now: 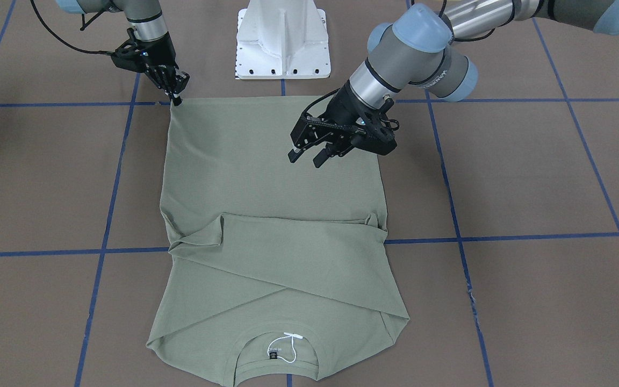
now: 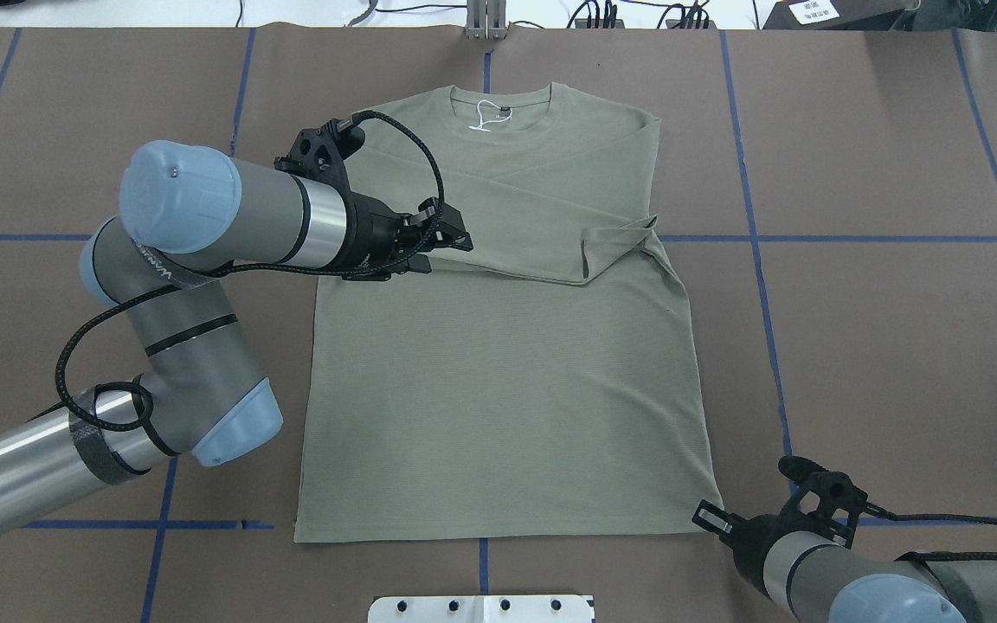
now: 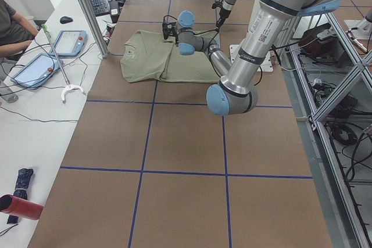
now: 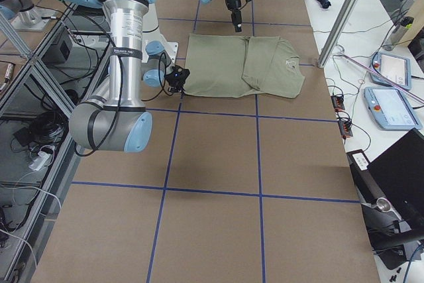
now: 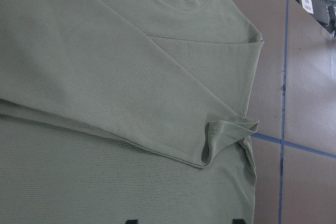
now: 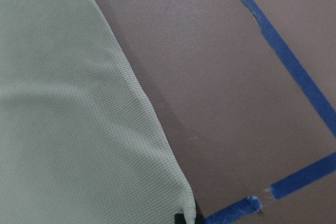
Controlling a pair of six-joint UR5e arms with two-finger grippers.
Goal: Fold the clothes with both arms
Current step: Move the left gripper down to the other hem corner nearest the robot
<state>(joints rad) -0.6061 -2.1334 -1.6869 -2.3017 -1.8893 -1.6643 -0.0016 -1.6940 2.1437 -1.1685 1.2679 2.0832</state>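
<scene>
Shirt (image 1: 272, 177) is spread flat on the brown table (image 1: 530, 172), which looks like matte paper marked off with a grid of blue tape (image 1: 503, 236). It's a sage-green knit with a fine ribbed grain that shows really well in the left wrist view. Both long sleeves are folded in across the chest, making a diagonal overlap, and one cuff (image 5: 226, 135) ends in a small ribbed tube by the shirt's right edge. The collar is a rounded rib band on the far side from the robot, with a little black neck label (image 1: 273, 355) and a white string loop (image 1: 288, 344) inside it. The straight hem lies on the near side, close to the white pedestal base (image 1: 282, 37).

The left gripper (image 1: 308, 156) hangs over the body of the shirt on its left half, with black fingers spread apart and nothing between them.

The right gripper (image 1: 176, 99) is down at the near right hem corner, with its fingers pressed together, pinching the corner of the fabric. In the right wrist view that corner curls up a bit and casts a thin shadow along its edge.
</scene>
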